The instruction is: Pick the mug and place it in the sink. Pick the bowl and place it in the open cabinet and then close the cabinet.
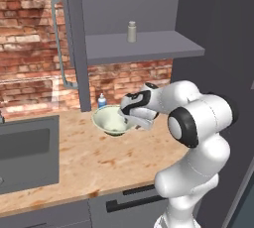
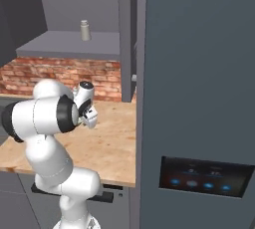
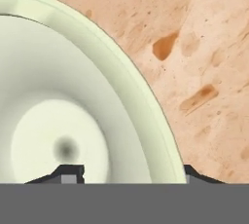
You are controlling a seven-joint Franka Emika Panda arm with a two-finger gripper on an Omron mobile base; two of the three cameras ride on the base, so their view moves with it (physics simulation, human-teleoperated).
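Observation:
The cream-white bowl (image 1: 111, 122) sits on the wooden counter, below the open cabinet (image 1: 144, 46). My gripper (image 1: 130, 118) reaches down at the bowl's right edge. In the hand view the bowl (image 3: 58, 96) lies close under the hand. My gripper (image 3: 131, 172) straddles its rim: one fingertip (image 3: 70, 172) stands inside the bowl and the other stands outside the wall. A gap shows on the inner side, so the jaws stand open. The arm covers the bowl in the right base view, where the gripper (image 2: 92, 118) points down. The dark sink (image 1: 25, 147) is at the left. The mug is out of view.
A small blue bottle (image 1: 101, 101) stands just behind the bowl. A grey bottle (image 1: 131, 31) is on the cabinet shelf. The cabinet's open door (image 1: 74, 38) with its bar handle hangs left of the bowl. A tall dark panel (image 2: 199, 98) walls the right side.

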